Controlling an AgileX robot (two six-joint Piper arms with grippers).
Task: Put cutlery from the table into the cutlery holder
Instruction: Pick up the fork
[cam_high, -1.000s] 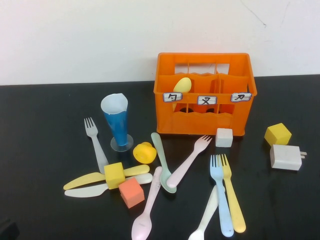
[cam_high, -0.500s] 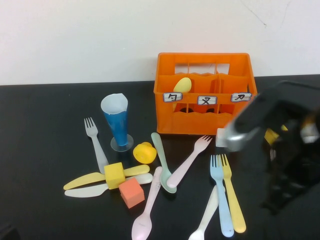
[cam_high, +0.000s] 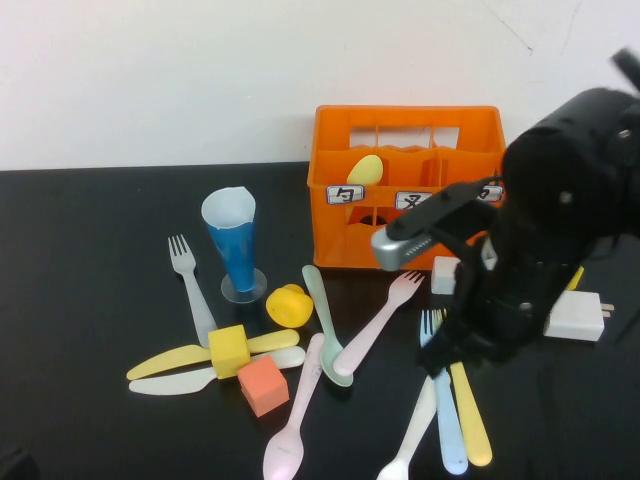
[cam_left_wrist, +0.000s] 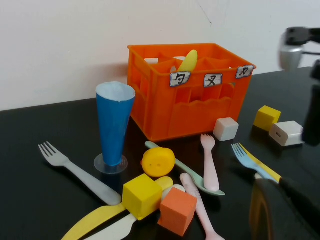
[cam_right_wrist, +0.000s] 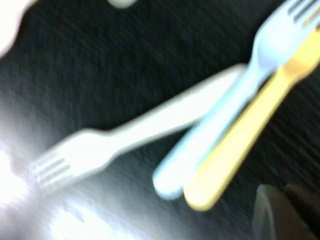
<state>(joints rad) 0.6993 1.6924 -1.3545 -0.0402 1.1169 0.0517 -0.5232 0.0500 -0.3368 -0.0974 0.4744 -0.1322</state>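
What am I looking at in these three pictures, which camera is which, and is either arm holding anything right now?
A two-armed table robot. The high view looks down from the robot's side; the others ride on each wrist. On the black table lie pastel forks, spoons and knives, coloured cubes, a blue cup and a white charger. The orange cutlery holder already has a yellow spoon in it. The right gripper hangs over the blue fork and yellow fork, with nothing visibly held. The left gripper is raised near the table's front, shut and empty.
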